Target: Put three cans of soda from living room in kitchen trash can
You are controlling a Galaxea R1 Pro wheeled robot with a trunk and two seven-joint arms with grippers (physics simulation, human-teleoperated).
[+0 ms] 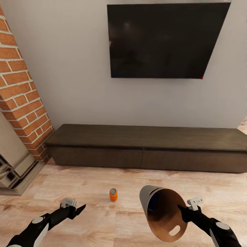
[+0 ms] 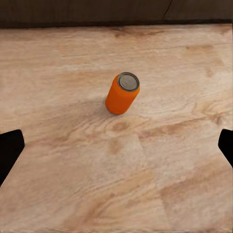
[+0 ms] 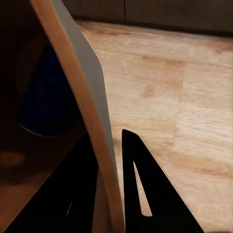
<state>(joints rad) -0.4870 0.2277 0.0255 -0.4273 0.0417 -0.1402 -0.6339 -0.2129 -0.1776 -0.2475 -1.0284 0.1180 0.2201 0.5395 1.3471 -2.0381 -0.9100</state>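
One orange can [image 1: 113, 195], one blue can [image 3: 43, 97] inside the bin [image 1: 151, 206].

A soda can [image 1: 113, 195] stands on the floor [image 1: 103, 223] before the bench [image 1: 147, 147], left of the trash can [image 1: 164, 214].

Light wood floor [image 1: 103, 185] carries one upright orange soda can [image 1: 113, 195] and long dark low bench [image 1: 147, 147].
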